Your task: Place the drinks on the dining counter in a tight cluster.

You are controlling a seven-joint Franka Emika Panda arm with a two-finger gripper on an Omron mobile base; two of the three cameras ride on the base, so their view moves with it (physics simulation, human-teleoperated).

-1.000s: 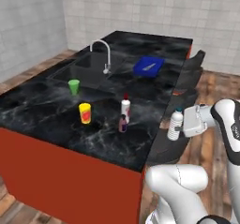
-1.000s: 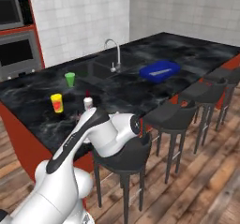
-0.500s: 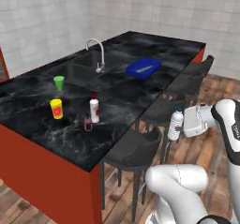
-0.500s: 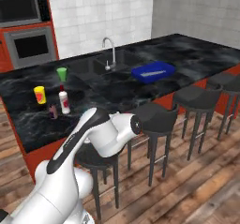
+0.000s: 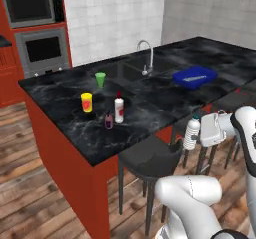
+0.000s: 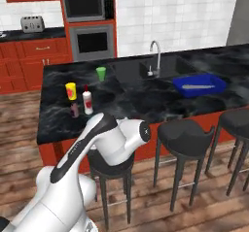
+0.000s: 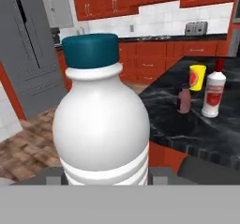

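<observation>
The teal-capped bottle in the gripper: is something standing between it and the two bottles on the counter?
Nothing visible does. The teal-capped bottle is held above the stools, off the dining counter. Bare counter lies before the white bottle and purple bottle.

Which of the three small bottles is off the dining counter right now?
The white bottle with the teal cap, held upright beside the stools. The white red-capped bottle and the short purple bottle stand together on the black counter.

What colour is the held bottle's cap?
Teal, clearest in the hand view: the white plastic bottle's cap.
</observation>
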